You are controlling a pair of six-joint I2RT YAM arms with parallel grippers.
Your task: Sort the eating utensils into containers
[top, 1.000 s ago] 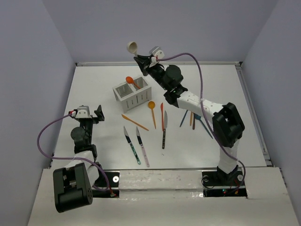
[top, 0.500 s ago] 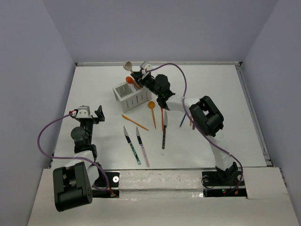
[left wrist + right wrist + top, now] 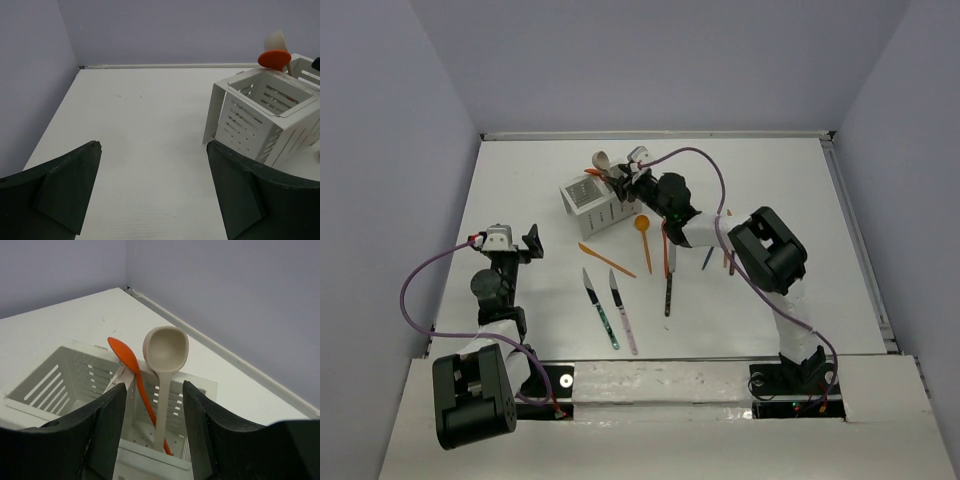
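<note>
Step in hand: drop-off of the beige plastic spoon (image 3: pixel 162 390) into the white perforated two-compartment caddy (image 3: pixel 47 371). The spoon stands bowl-up in the cell directly under the right jaws, next to an orange plastic spoon (image 3: pixel 131 365) in the same cell. The neighbouring cell looks empty from the right wrist view. Right jaws are parted, one either side of the beige handle with a visible gap to both, gripping nothing, so I read this placement as done bar the retreat. Left jaws are spread fully wide with nothing between them, over the left side of the white desk (image 3: pixel 520 180), apart from the caddy. Loose on the desk: a second orange spoon (image 3: pixel 642 228) just beside the caddy, a thin orange knife (image 3: pixel 607 260), a teal-handled knife (image 3: pixel 601 310), a pink-handled knife (image 3: pixel 623 312), a dark-handled knife (image 3: pixel 668 290) and a blue piece (image 3: pixel 708 258) half hidden by the right arm. Next move, my call: lift the right jaws straight up clear of both spoon bowls, then go for the nearby orange spoon. It lies flat, so it needs a low pinch across the handle. Knives presumably go in the empty cell.
</note>
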